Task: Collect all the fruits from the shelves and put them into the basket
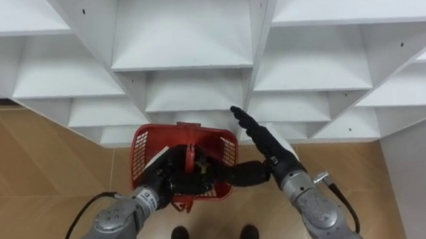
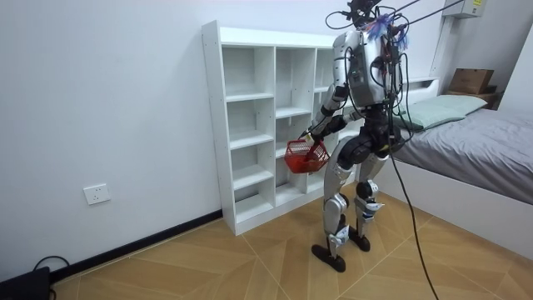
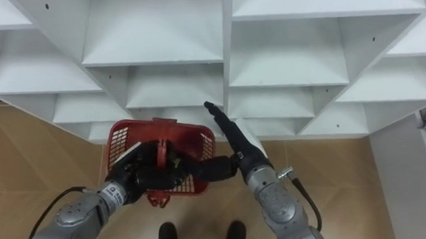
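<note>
Where the left hand (image 1: 174, 181) curls round its handle, a red plastic lattice basket (image 1: 143, 148) hangs before the white wooden shelf unit (image 1: 185, 36). Contents: masked by both hands, fruit not discernible. Right hand (image 1: 260, 141): fingers straight, reaching over the basket's rim toward the shelves.

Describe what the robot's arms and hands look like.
Both forearms are silver-grey metal cylinders with ribbed collars at the wrists. The left hand and the right hand are black, with slender segmented fingers. A thin black cable loops out beside each forearm.
</note>
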You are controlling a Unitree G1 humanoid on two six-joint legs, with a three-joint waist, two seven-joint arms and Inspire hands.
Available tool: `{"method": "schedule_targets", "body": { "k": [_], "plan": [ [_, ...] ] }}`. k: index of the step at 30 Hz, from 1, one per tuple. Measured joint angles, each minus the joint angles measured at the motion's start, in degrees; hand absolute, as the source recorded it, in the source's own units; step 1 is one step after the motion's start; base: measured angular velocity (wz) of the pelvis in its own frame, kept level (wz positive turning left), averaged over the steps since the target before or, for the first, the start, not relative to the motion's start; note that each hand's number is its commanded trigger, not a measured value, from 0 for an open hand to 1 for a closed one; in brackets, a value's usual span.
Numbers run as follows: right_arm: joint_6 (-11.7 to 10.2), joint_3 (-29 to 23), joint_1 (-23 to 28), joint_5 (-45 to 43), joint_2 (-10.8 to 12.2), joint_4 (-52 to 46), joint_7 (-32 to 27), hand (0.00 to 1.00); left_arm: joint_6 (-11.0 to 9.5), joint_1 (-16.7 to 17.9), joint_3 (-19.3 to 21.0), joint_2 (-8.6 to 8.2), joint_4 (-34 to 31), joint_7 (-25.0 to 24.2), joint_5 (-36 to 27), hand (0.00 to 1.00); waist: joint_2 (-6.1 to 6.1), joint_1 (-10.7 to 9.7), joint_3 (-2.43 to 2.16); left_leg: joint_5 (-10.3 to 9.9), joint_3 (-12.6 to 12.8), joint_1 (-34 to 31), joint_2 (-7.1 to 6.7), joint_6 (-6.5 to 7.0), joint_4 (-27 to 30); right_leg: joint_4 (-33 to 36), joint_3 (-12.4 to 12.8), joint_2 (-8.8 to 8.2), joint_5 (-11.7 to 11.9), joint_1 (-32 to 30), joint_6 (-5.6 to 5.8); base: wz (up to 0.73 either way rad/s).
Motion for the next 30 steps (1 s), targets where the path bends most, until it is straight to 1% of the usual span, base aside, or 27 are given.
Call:
{"method": "schedule_targets", "body": {
  "k": [12, 17, 20, 21, 22, 25, 27, 29, 30],
  "plan": [
    [-0.07, 0.15, 0.17, 0.00, -0.05, 0.02, -0.07, 0.00, 0.00, 0.01, -0.11, 0.01, 0.00, 0.26, 0.21, 1.00, 0.00, 0.05, 0.00, 0.00, -0.04, 0.10, 0.01, 0.00, 0.04, -0.06, -0.03, 0.03, 0.00, 0.19, 0.00, 0.00],
    [-0.03, 0.09, 0.94, -0.04, -0.13, 0.07, 0.73, 0.00, -0.01, 0.65, -0.31, 0.12, 0.07, 0.68, 1.21, 1.00, 0.00, 0.02, 0.00, 0.00, -0.20, 0.97, -0.08, 0.00, -0.27, -0.28, -0.09, -0.02, -0.02, 1.05, 0.02, 0.01],
    [0.02, -0.07, 2.32, -0.78, -0.49, 1.49, 1.01, 0.00, -0.55, 1.14, -0.06, 0.35, 2.47, 0.60, 2.84, 1.00, 0.00, 0.09, 0.00, 0.00, -0.19, 2.86, -0.18, -0.03, -1.30, -1.34, -0.16, 0.24, -0.04, 2.81, 0.11, 0.00],
    [0.03, -0.09, 3.25, -1.90, -0.75, 2.51, 1.02, 0.00, -0.57, 2.02, 0.83, 0.57, 2.93, 0.60, 3.76, 1.00, 0.00, 0.14, 0.00, 0.02, -0.18, 3.72, -0.22, -0.06, -1.80, -1.68, -0.17, 0.38, -0.06, 3.62, 0.14, 0.00],
    [0.17, -0.16, 4.45, -2.59, -1.10, 3.04, 0.85, 0.00, -0.59, 2.81, 1.18, 1.23, 3.05, 0.61, 4.75, 1.00, 0.00, 0.14, 0.00, 0.00, -0.17, 4.15, -0.21, -0.11, -2.02, -2.12, -0.24, 0.49, -0.07, 4.11, 0.15, 0.00],
    [0.19, -0.18, 6.19, -1.34, -2.05, 5.09, 0.36, 0.00, -0.81, 4.15, 2.41, 2.34, 3.71, 0.59, 6.67, 1.00, -0.03, -0.08, -0.01, 0.02, -0.21, 4.73, -0.29, -0.16, -2.58, -2.10, -0.41, 0.21, -0.13, 4.53, 0.22, 0.00],
    [0.21, -0.44, 6.70, -0.49, -2.30, 7.95, -0.25, 0.00, -1.60, 4.64, 3.10, 2.25, 6.55, 0.59, 8.20, 1.00, -0.17, -0.04, -0.05, 0.10, -0.16, 6.53, -0.58, -0.22, -3.60, -2.08, -0.37, 0.04, -0.57, 5.86, 0.40, 0.02],
    [0.07, -1.52, 7.51, 0.40, -2.50, 9.60, -0.51, 0.00, -1.63, 6.07, 3.74, 2.63, 7.30, 0.65, 8.78, 1.00, -0.36, -0.33, -0.05, 0.11, -0.18, 7.68, -0.80, -0.25, -4.17, -2.17, -0.29, -0.03, -1.00, 6.92, 0.58, 0.05],
    [0.06, -3.01, 8.32, 0.65, -2.45, 10.77, -1.07, 0.00, -1.65, 6.99, 4.43, 2.61, 7.81, 0.65, 8.98, 1.00, -0.43, -0.48, -0.10, 0.10, -0.34, 8.35, -0.89, -0.25, -4.40, -2.58, -0.30, 0.20, -1.09, 7.74, 0.69, 0.08]
  ]
}}
